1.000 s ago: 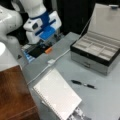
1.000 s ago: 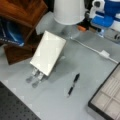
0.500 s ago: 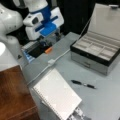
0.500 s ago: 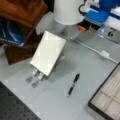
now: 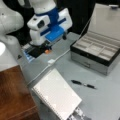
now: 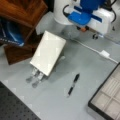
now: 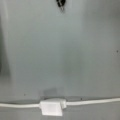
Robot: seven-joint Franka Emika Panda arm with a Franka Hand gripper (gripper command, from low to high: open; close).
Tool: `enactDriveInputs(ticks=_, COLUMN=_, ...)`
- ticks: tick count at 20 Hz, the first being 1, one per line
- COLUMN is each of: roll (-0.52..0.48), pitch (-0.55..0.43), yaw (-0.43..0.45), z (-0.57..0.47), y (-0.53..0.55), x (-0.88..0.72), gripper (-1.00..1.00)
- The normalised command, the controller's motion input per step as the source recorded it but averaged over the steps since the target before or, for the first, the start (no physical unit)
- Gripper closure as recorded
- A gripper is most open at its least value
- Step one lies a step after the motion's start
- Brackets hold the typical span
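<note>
The gripper [image 5: 41,48] hovers above a white cable [image 7: 95,101] with its boxy connector [image 7: 51,108]; fingers open. The open case [image 5: 96,53] holds empty compartments near the counter [image 5: 105,100] edge.

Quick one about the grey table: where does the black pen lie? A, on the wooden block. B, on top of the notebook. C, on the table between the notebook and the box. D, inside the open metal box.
C: in both front views the black pen lies on the bare table, apart from the notebook and the open metal box.

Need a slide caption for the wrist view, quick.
Wrist view: white cable with its inline block lying across the bare grey table; gripper not shown.
</note>
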Motion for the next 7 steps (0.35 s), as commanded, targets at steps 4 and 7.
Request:
enactDriveInputs(ticks=4, roll=-0.067, pitch=0.272, yaw=0.108, z=0.17, y=-0.18, x=0.32, gripper=-1.00)
enactDriveInputs(ticks=7, roll=-0.100, pitch=0.183, yaw=0.089, z=0.05, y=-0.13, x=0.18, gripper=-1.00)
